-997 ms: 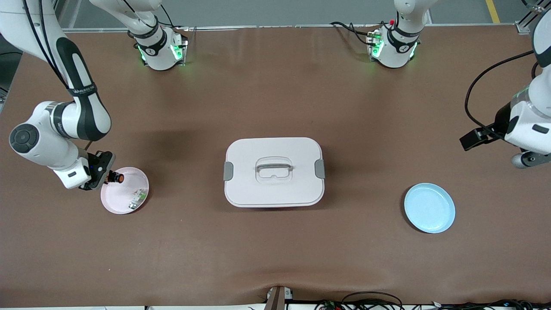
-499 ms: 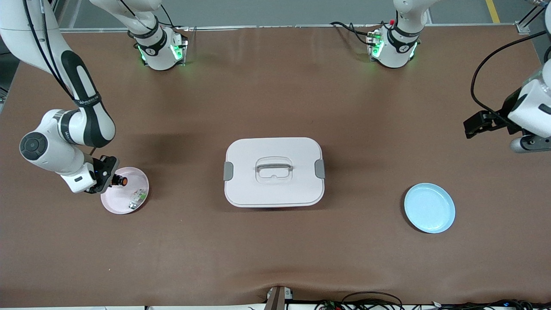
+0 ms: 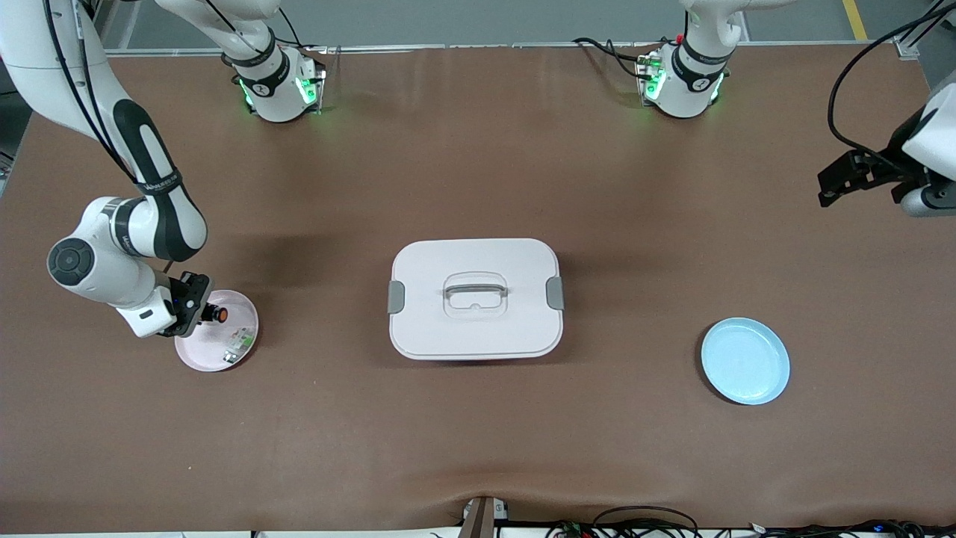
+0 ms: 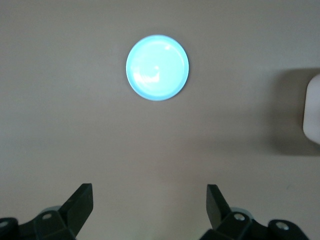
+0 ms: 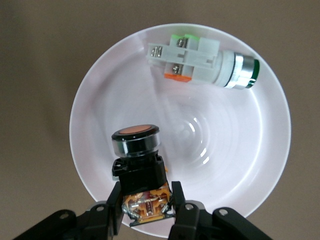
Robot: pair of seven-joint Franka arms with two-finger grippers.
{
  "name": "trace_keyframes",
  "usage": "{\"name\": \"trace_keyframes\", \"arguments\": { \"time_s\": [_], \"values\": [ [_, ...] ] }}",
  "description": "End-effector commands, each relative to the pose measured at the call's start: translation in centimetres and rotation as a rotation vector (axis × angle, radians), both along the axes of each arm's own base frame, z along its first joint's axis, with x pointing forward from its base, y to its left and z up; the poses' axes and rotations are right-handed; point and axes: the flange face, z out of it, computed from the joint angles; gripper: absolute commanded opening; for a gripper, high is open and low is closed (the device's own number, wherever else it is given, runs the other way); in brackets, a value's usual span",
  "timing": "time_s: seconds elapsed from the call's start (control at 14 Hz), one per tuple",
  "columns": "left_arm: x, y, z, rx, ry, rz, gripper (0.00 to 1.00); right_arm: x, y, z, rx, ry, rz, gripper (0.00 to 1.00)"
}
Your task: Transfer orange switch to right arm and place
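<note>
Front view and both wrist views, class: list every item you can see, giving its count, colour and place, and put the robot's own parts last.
Push-button orange switch: one, black with round orange cap, held over the pink plate.
White-and-green part: one, lying in the pink plate.
Round pink plate: one, toward the right arm's end of the table.
Rectangular lidded box: one, white with grey clips, mid-table.
Round blue plate: one, light blue, toward the left arm's end.
Table: one, brown.
Right gripper: shut on the orange switch.
Left gripper: open, holding nothing, above the table; this arm is still moving away.
</note>
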Motion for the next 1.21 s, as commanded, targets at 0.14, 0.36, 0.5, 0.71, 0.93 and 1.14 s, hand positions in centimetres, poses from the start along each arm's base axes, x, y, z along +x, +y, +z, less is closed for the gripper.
{"name": "trace_keyframes", "arguments": {
  "time_s": [0.14, 0.36, 0.5, 0.71, 0.93, 1.14],
  "values": [
    [-0.7, -0.3, 0.6, -0.014, 0.043, -0.017, 1.00, 0.0, -0.3, -0.9, 0.002, 0.019, 0.022, 0.06],
    [-1.1, 0.3, 1.7, -0.015, 0.014, -0.007, 1.00, 0.0, -0.3, -1.0, 0.003, 0.016, 0.021, 0.16],
    [-1.1, 0.2, 1.5, -0.014, 0.018, -0.010, 1.00, 0.0, -0.3, -0.9, 0.003, 0.014, 0.020, 0.24],
    [-1.1, -0.6, 1.5, -0.013, 0.018, -0.026, 1.00, 0.2, -0.2, -0.8, 0.003, 0.013, 0.021, 0.52],
    [-1.0, 0.2, 2.2, -0.016, 0.005, -0.012, 1.00, 0.3, -0.4, -0.4, 0.004, 0.006, 0.017, 1.00],
    [-1.2, 1.5, 1.4, -0.014, 0.044, 0.012, 1.00, 0.5, -0.3, 0.1, 0.006, 0.000, 0.012, 1.00]
  ]
}}
